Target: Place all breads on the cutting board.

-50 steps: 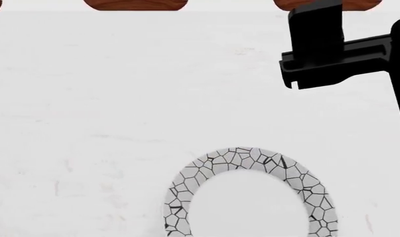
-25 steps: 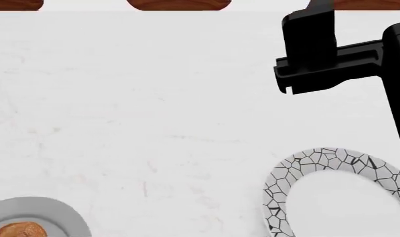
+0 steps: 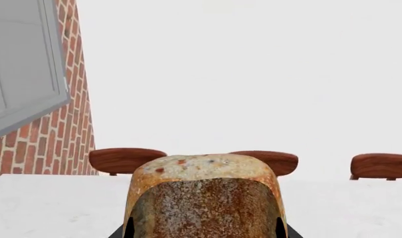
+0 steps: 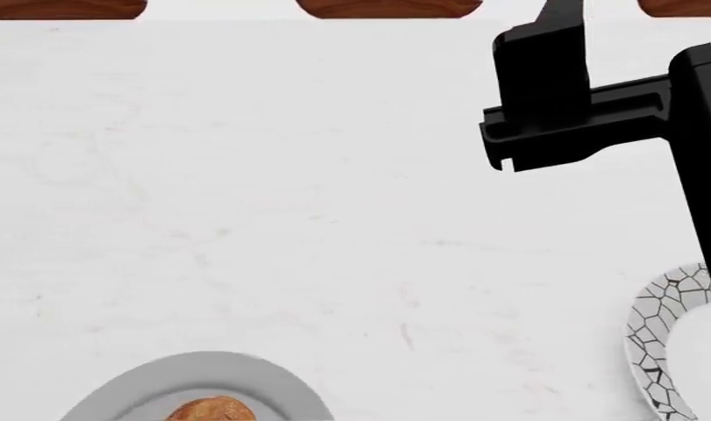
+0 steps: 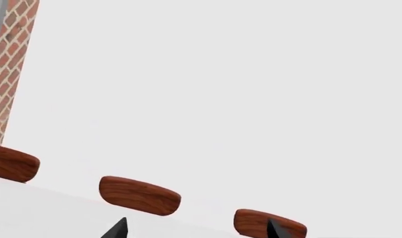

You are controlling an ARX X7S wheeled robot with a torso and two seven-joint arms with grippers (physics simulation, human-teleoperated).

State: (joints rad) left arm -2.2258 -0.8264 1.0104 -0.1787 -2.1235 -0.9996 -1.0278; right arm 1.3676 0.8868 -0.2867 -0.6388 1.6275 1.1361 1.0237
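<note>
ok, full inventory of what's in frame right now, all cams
speckled bread: 1, golden-brown crust, between the left gripper's fingers, held above the table
reddish-brown bread: 1, on the grey plate, cut off by the head view's edge
grey plate: 1, plain grey, near edge of the table, left side
patterned plate: 1, white with black crackle rim, near right, empty part visible
table: 1, white
chair backs: 3 seen, brown wood, along the table's far edge
brick wall: 1, red, with a grey panel
left gripper: shut on the speckled bread
right gripper: black, open, nothing between its tips
</note>
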